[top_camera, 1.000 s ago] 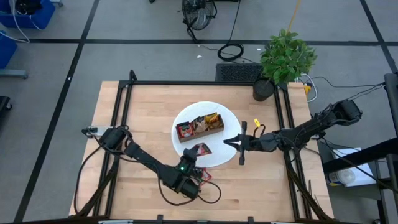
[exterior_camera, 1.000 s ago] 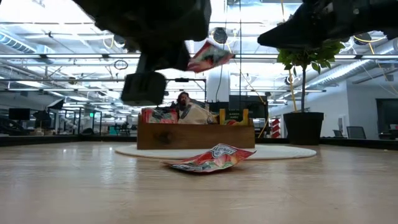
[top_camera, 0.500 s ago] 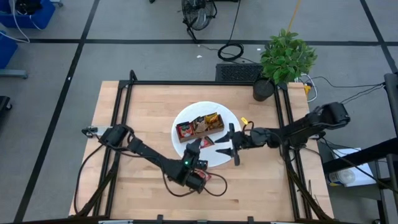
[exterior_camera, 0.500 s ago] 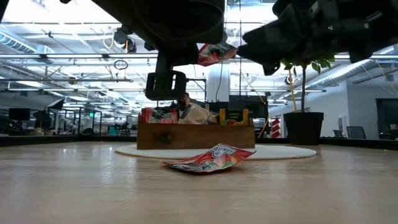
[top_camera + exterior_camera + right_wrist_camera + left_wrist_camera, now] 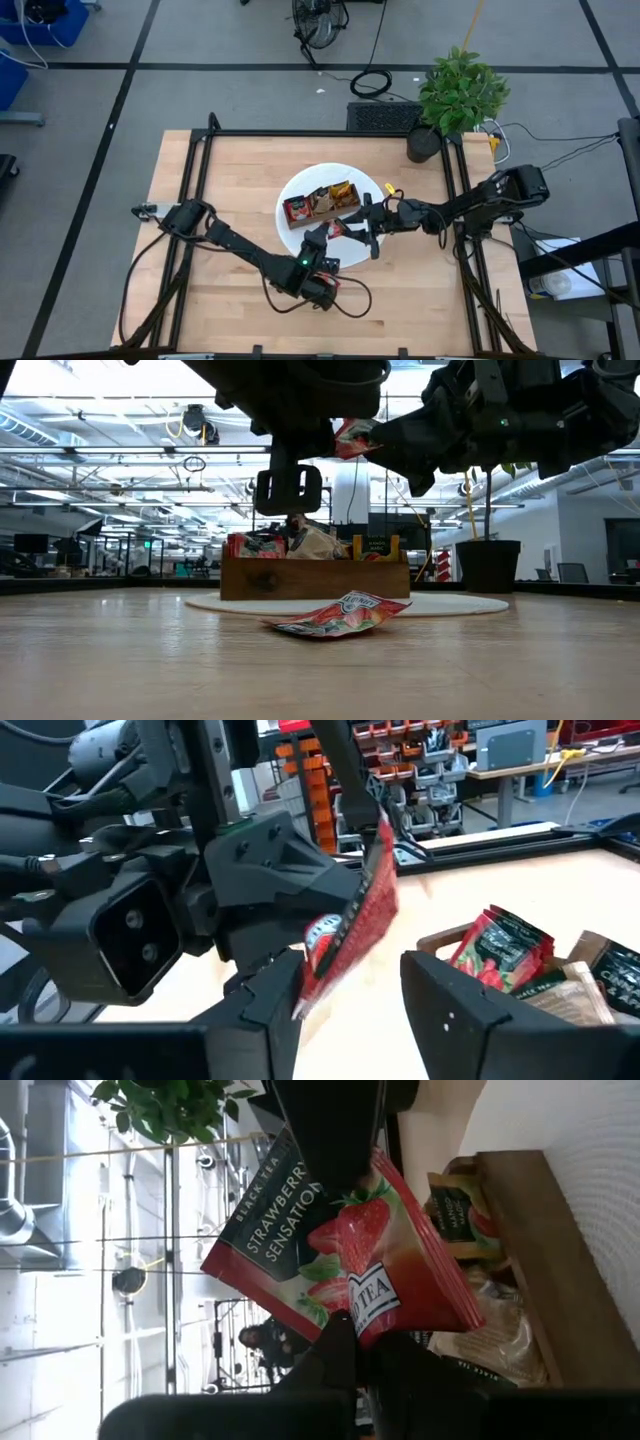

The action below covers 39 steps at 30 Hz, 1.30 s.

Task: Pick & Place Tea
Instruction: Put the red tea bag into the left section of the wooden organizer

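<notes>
While the left gripper (image 5: 326, 232) pinches a red sachet (image 5: 350, 1250) in mid-air over the plate (image 5: 371, 189), just short of the tray (image 5: 314, 577), the right gripper (image 5: 350, 985) straddles it with fingers apart, and if either lets go mistimed it could drop beside the sachet on the table (image 5: 335, 615).

Bright, even overhead light, ceiling glare in low view — arms silhouetted, soft shadows
</notes>
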Each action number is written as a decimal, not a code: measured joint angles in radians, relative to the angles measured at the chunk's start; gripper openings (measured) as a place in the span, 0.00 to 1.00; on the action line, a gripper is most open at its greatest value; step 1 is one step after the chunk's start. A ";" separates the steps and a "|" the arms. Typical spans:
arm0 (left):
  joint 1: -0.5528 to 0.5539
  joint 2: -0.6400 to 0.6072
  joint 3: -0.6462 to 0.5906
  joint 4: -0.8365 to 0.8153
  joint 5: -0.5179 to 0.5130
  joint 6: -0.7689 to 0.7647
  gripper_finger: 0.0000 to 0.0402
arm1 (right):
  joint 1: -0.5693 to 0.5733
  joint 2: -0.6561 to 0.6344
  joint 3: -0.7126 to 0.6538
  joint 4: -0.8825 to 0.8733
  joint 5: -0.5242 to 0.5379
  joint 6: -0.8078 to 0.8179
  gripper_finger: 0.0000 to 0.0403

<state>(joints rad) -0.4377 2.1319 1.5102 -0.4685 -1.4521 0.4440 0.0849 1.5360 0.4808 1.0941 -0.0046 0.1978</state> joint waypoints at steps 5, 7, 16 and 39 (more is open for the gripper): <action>0.001 0.000 0.000 0.008 0.000 0.014 0.02 | 0.000 0.000 0.000 0.007 0.000 -0.005 0.31; 0.000 0.000 0.000 0.008 0.000 0.009 0.02 | 0.000 0.000 0.000 0.006 -0.001 -0.005 0.25; -0.013 0.000 0.000 -0.014 0.005 -0.152 0.09 | 0.010 -0.018 0.000 -0.018 0.010 -0.089 0.00; 0.099 -0.215 0.001 -0.042 0.787 -0.848 0.47 | 0.094 -0.294 0.138 -0.769 0.135 -0.218 0.00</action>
<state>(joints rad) -0.3386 1.9166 1.5108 -0.5103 -0.6649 -0.4035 0.1785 1.2424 0.6191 0.3249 0.1299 -0.0207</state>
